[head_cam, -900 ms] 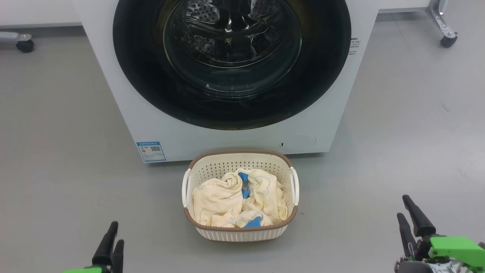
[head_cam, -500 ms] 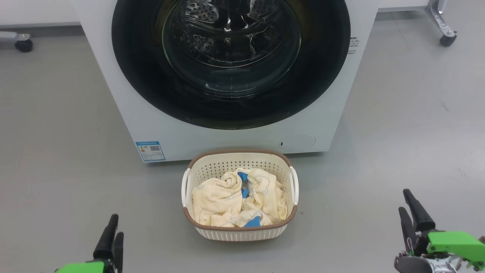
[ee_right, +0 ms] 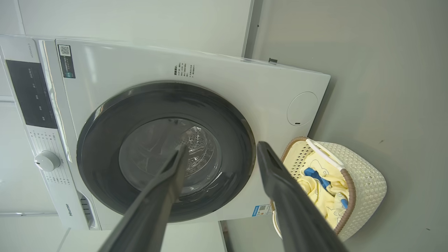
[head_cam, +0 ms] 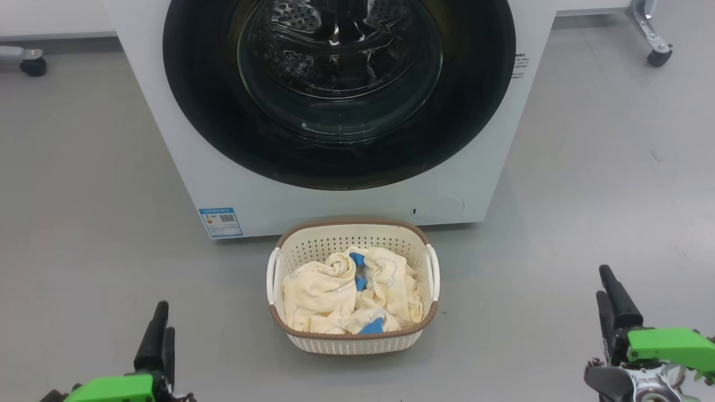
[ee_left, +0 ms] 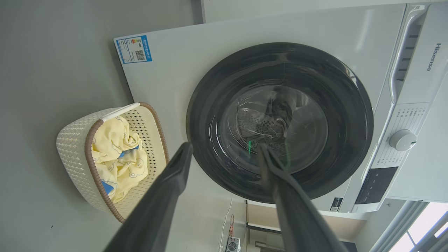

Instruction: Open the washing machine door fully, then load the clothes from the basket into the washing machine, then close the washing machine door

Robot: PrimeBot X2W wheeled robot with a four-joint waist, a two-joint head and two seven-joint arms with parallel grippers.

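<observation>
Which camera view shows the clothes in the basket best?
The head view: it looks down into the basket, so the whole top of the clothes shows. Each wrist view sees the basket at a slant from one side, where its wall hides part of the clothes.

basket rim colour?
Brown, woven-look, on the cream perforated basket. Clearest in the head view.

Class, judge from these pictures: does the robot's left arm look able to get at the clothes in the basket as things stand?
Probably yes: the open left gripper hovers left of the basket, whose top is uncovered, and nothing stands between it and the clothes.
</observation>
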